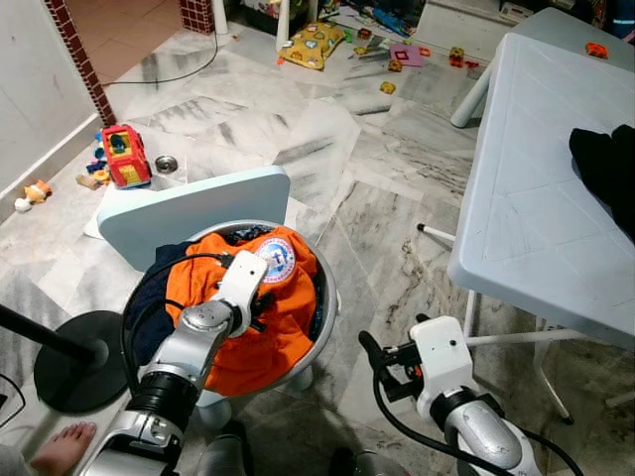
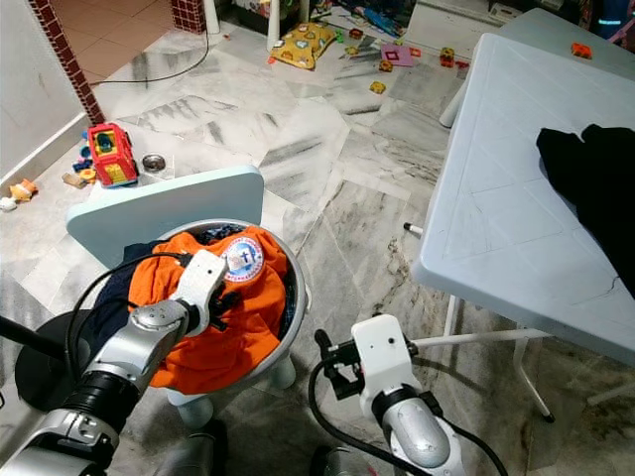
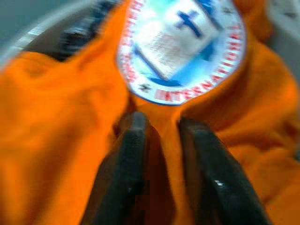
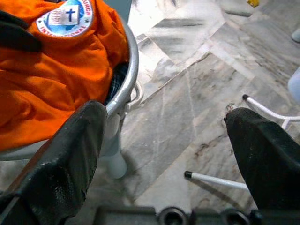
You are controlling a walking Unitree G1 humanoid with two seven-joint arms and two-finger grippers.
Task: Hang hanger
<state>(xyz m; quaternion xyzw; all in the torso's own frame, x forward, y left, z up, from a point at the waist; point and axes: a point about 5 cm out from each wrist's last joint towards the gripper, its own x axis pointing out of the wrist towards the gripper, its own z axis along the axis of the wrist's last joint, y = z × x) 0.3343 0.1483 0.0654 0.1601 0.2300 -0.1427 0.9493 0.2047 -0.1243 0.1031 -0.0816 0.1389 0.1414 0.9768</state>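
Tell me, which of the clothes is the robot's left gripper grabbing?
The orange shirt with the round blue-and-white badge, heaped in the basin. The left gripper pinches its fabric just below the badge. The black garment lies far off on the white table.

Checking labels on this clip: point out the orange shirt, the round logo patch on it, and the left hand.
orange shirt (image 1: pixel 253 342), left eye view, on its lower front fabric.
round logo patch (image 3: pixel 180 44), left wrist view, on the patch's centre.
left hand (image 3: pixel 161 129), left wrist view, between the fingertips, pinching orange fabric.

Orange shirt (image 3: pixel 56 140) round badge (image 3: pixel 180 47): "INTERNATIONAL".
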